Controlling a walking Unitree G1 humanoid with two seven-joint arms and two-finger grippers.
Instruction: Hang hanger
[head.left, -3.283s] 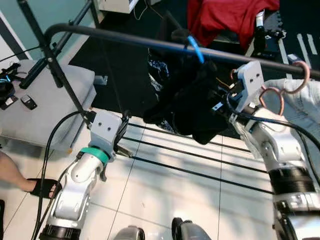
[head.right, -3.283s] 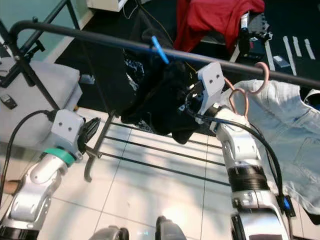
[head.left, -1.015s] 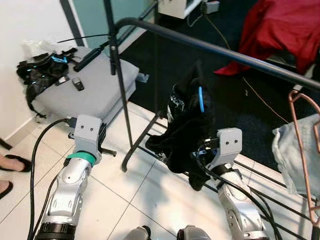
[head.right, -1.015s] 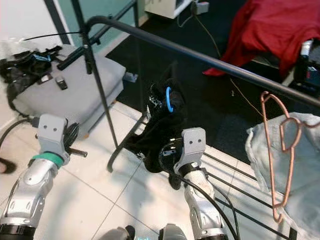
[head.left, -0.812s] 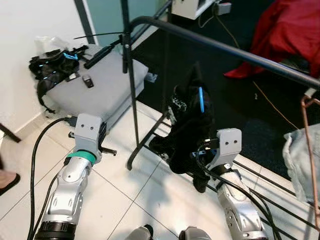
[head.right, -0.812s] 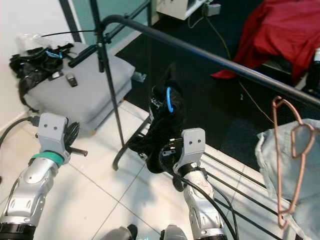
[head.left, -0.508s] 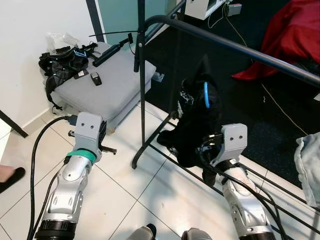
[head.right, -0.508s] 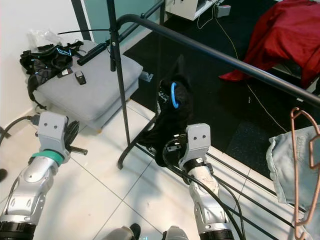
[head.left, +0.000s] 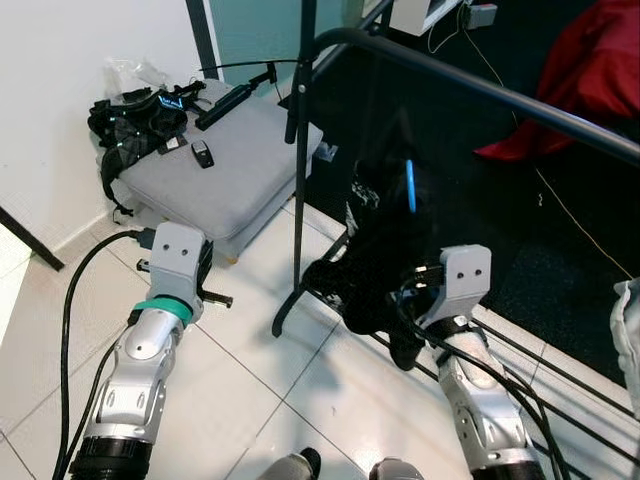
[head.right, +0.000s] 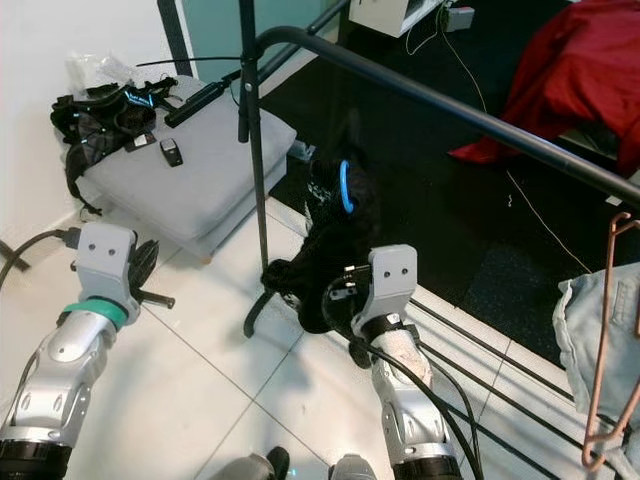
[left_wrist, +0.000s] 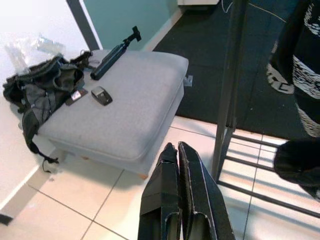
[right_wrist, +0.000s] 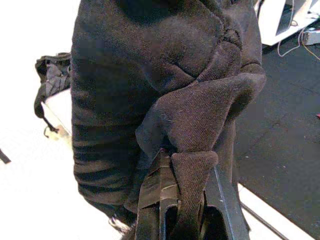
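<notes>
Landmark: black clothes rack, its top rail running across the scene, one upright post coming down to the white tile floor. Right gripper sits low, just in front of the rack's bottom bars; jaws nearly shut, pinching a fold of a black garment between them. The garment bunches up from the gripper, with a blue hanger hook poking out near its top, below the rail and not touching it. Left gripper is held on the near side of the post, left of it, fingers pressed together with nothing between. Beyond the post: a grey cushion carrying a black bag, a small remote and a black stick-like tool. Further along the rail to the right, a copper wire hanger with pale denim. Behind the rack, a dark carpet and red cloth. A black cable trails beside the left arm.
</notes>
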